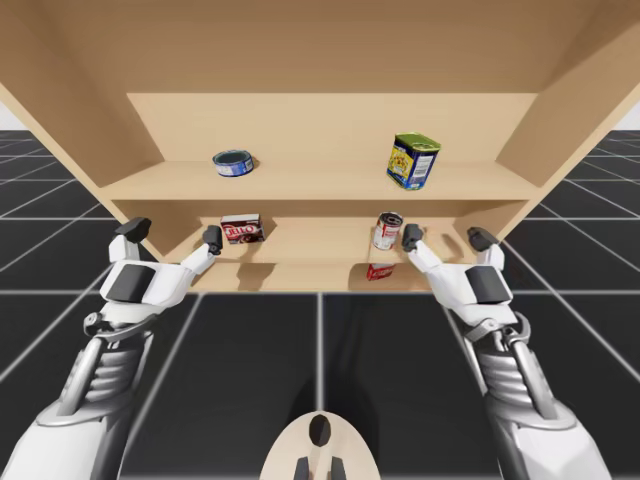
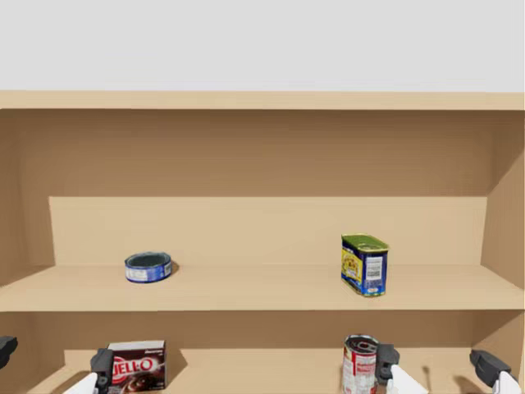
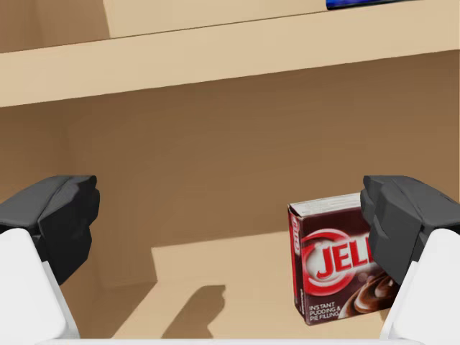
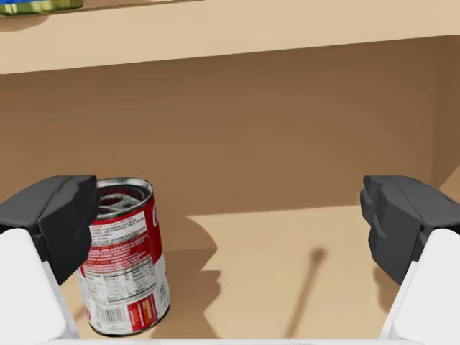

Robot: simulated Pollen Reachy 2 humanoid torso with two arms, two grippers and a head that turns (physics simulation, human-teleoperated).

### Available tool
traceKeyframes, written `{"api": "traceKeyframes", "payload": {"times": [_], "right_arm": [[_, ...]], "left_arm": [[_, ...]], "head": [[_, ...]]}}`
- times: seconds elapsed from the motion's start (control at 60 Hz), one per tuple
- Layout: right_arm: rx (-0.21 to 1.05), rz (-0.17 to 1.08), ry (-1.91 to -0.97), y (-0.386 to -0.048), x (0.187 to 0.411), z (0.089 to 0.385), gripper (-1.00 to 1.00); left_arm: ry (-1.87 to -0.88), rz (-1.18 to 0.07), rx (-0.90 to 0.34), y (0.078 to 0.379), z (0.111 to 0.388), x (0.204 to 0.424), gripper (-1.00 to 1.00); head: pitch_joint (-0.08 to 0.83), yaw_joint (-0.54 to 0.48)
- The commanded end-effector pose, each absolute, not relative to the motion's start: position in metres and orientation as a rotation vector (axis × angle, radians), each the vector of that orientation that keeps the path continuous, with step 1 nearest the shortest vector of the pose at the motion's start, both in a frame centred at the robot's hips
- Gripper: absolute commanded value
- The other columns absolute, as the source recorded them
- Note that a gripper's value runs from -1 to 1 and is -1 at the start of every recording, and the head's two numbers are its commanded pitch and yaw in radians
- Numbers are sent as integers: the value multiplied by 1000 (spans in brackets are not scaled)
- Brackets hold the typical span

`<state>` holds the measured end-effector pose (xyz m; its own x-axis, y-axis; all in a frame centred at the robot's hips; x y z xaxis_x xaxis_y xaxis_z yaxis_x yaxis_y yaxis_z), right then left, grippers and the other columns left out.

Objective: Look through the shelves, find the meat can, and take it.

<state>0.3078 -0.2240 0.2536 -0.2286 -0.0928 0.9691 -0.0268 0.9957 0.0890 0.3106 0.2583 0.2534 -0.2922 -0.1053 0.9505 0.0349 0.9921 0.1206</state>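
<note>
High view: my left gripper (image 1: pixel 172 233) and right gripper (image 1: pixel 447 238) hover at the lower shelf (image 1: pixel 300 247), fingers spread wide and empty, probably kept free for the search. Head view: the meat can (image 2: pixel 364 264), blue-and-yellow and rectangular, stands on the upper shelf (image 2: pixel 246 289), above my right gripper. Left wrist view: dark red box (image 3: pixel 330 266) ahead. Right wrist view: red-and-white can (image 4: pixel 126 259) beside one finger, not the target.

Three cans and a box on wooden shelves

A flat blue round can (image 2: pixel 148 267) lies toward the left of the upper shelf (image 2: pixel 254 289). On the lower shelf (image 1: pixel 310 240), a dark red box (image 2: pixel 137 365) stands upright at the left and a red and white can (image 2: pixel 359 364) upright at the right, well apart.
</note>
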Motion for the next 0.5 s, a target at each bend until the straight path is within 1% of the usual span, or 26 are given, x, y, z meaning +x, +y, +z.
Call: {"api": "traceKeyframes", "payload": {"times": [0.017, 0.067, 0.117, 0.15, 0.2, 0.25, 0.3, 0.383, 0.4, 0.5], "right_arm": [[113, -120, -1808, -218, 305, 252, -1000], [137, -75, -1818, -218, 304, 254, -1000], [143, -83, -1811, -218, 305, 254, -1000], [116, -115, -1814, -217, 306, 254, -1000], [114, -104, -1800, -217, 306, 253, -1000], [70, -104, -1793, -217, 307, 253, -1000], [92, -118, -1779, -218, 306, 255, -1000], [84, -115, -1798, -217, 303, 258, -1000], [91, -119, -1800, -216, 301, 259, -1000], [84, -102, -1811, -213, 296, 263, -1000]], "left_arm": [[-1862, -140, 54, 258, 253, 311, -1000], [-1861, -140, 55, 258, 253, 311, -1000], [-1861, -140, 55, 258, 253, 311, -1000], [-1861, -140, 56, 258, 253, 310, -1000], [-1861, -140, 56, 258, 253, 310, -1000], [-1861, -141, 57, 258, 253, 310, -1000], [-1861, -142, 56, 258, 253, 310, -1000], [-1860, -145, 54, 257, 253, 310, -1000], [-1860, -146, 53, 257, 253, 310, -1000], [-1859, -149, 51, 257, 253, 310, -1000]], "head": [[8, -13], [14, -14], [21, -15], [30, -20], [50, -34], [69, -54], [88, -88], [106, -147], [112, -176], [126, -240]]}}
